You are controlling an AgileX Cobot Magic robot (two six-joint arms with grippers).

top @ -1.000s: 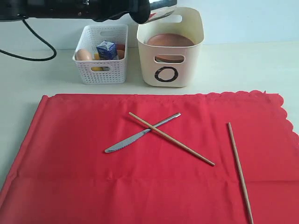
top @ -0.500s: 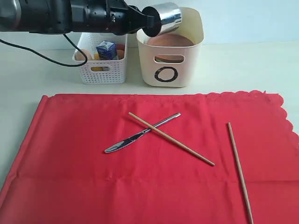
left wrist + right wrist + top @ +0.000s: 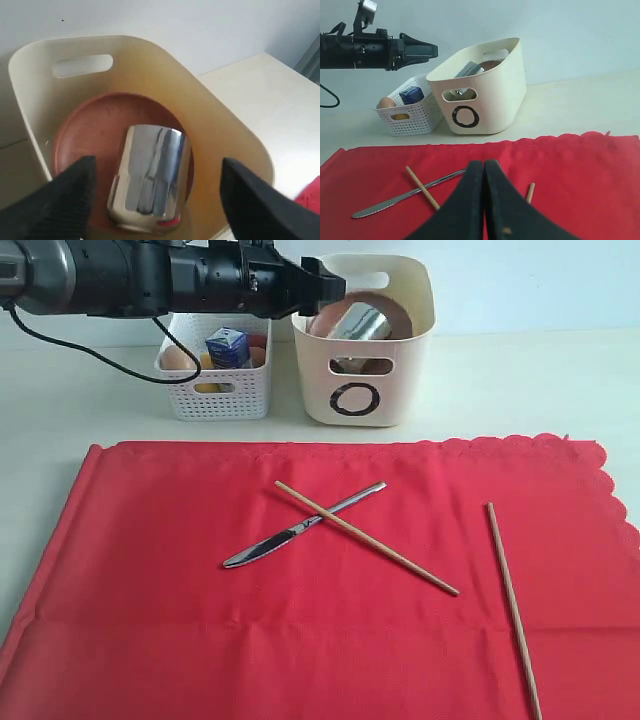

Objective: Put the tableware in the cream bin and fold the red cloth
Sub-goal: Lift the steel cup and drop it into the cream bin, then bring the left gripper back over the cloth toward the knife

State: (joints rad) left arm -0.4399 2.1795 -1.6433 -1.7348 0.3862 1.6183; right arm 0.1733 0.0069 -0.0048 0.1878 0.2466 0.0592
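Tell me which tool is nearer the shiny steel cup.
Left. Left tool hovers over the cup in the cream plastic bin; right tool is over the red fabric cloth.

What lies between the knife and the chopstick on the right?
The other chopstick, lying across the knife; then bare red cloth up to the right chopstick. Exterior view.

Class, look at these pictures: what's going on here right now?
The left claw hangs open over the cream bin, where the steel cup lies on the brown plate. The knife and two chopsticks lie on the unfolded red cloth. The right claw is shut over the cloth.
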